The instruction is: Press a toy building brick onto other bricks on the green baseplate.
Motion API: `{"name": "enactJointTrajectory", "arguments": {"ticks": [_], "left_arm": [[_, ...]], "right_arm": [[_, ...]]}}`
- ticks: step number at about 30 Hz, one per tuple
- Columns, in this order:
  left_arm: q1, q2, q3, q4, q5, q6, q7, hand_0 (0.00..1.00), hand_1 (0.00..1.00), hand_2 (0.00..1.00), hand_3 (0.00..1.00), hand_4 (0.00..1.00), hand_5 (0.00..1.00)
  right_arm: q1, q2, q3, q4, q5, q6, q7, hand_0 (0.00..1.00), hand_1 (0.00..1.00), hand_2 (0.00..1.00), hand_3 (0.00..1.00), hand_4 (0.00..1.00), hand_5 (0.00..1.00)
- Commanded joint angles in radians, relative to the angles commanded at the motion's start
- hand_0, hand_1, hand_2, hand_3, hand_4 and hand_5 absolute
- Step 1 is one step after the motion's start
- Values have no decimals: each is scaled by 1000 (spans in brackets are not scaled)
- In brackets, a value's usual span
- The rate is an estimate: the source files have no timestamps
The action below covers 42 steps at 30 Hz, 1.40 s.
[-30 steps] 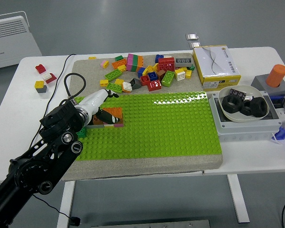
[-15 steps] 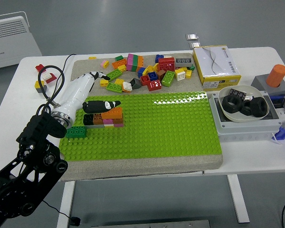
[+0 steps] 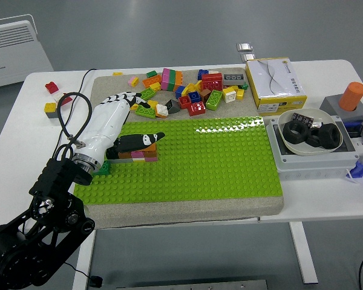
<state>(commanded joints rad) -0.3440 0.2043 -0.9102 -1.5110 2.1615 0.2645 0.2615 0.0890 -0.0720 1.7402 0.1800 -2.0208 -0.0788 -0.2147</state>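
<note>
shifted right, left robot hand [image 3: 112,121]; bowl [image 3: 288,145] holds black rings [image 3: 314,133]

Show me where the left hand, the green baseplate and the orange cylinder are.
left hand [image 3: 112,121]: head view, white back of the hand.
green baseplate [image 3: 218,163]: head view, bare studs.
orange cylinder [image 3: 353,95]: head view, its side.

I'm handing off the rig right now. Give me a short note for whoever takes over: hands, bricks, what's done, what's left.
Left hand: open, over the baseplate's left end, thumb lying on the small brick stack; it holds nothing.
Right hand: not in view.
Stack sits on the baseplate; a dark green brick stands apart at its left. Loose bricks lie beyond the far edge.
Done: stack built. Left: can't tell if the top brick is fully seated; check it.
</note>
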Motion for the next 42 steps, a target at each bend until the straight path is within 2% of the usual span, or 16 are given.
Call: {"name": "enactJointTrajectory", "arguments": {"ticks": [1, 4, 11, 22, 31, 42], "left_arm": [[-1, -2, 2, 11, 0, 6, -6, 909, 894, 829, 589, 993, 805], [4, -11, 0, 50, 1, 23, -32, 909, 894, 829, 589, 993, 805], [18, -22, -7, 83, 11, 43, -56, 915, 894, 830, 589, 988, 825], [-4, -29, 22, 168, 57, 11, -22, 934, 901, 834, 578, 988, 828], [3, -38, 9, 206, 67, 24, -34, 936, 902, 835, 579, 991, 826], [18, -49, -1, 258, 79, 32, -21, 939, 907, 835, 580, 992, 819]], "right_arm": [[0, 1, 2, 0, -4, 0, 0, 743, 671, 736, 793, 868, 998], [2, 3, 14, 0, -19, 3, 2, 743, 671, 736, 793, 868, 998], [2, 6, 17, 0, -24, 4, 4, 743, 672, 739, 792, 861, 998], [2, 2, 26, 0, -19, 4, 5, 743, 673, 739, 791, 846, 998], [5, -4, 4, 0, 5, 1, 5, 746, 674, 739, 790, 839, 998], [4, -4, -9, 0, 16, 1, 7, 747, 674, 739, 790, 840, 998]]}}
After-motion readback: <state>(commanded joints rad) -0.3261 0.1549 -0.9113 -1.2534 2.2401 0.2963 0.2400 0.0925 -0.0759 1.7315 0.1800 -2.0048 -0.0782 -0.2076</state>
